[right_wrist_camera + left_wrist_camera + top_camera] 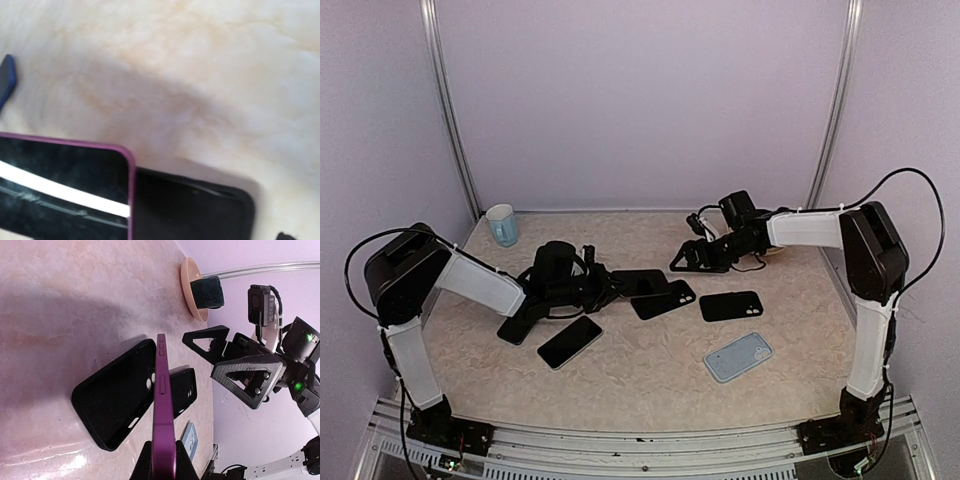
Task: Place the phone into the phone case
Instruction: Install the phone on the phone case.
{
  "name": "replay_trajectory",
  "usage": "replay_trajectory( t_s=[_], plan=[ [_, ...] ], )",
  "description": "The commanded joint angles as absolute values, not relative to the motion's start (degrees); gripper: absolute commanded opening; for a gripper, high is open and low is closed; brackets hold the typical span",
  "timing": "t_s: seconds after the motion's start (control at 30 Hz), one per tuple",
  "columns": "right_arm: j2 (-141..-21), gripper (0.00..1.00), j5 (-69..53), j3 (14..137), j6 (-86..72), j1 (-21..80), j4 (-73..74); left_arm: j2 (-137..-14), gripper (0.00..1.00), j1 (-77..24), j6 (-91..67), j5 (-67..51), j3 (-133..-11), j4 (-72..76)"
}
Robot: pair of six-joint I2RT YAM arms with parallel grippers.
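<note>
**Left tool [162,460] grips phone [162,405] over phone case [117,405]**

The purple phone stands on its long edge mid-bench [650,370], close over the open black phone case, its near end clenched in the left tool. The right tool [692,258] hovers released and empty, just far-right.

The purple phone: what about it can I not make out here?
- Left wrist view: the purple phone is edge-on, so its screen and back are hidden; the bottom edge cuts off its lower end and part of the left jaws.
- Right wrist view: blurred; the frame edges cut the phone, which covers part of the black case.
- Top view: the phone is too small and dark to show its colour.
</note>
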State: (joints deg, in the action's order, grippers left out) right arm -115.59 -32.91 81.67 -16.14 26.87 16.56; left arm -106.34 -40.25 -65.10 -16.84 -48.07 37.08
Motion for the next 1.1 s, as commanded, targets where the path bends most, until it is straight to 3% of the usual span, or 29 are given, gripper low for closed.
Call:
replay_trajectory(
  t_s=[0.0, 1.07],
  plan=[
    [-117.0, 1.0, -30.9, 81.1, -16.7, 27.1, 17.2, -105.7, 0.0, -40.4, -64.3, -16.5, -51.6, 35.7],
    [-119.2, 1.0, -33.0, 76.6, -19.6, 31.7, 12.7, -113.0, 0.0, -42.6, -69.2, -17.2, -58.5, 29.6]
  ],
)
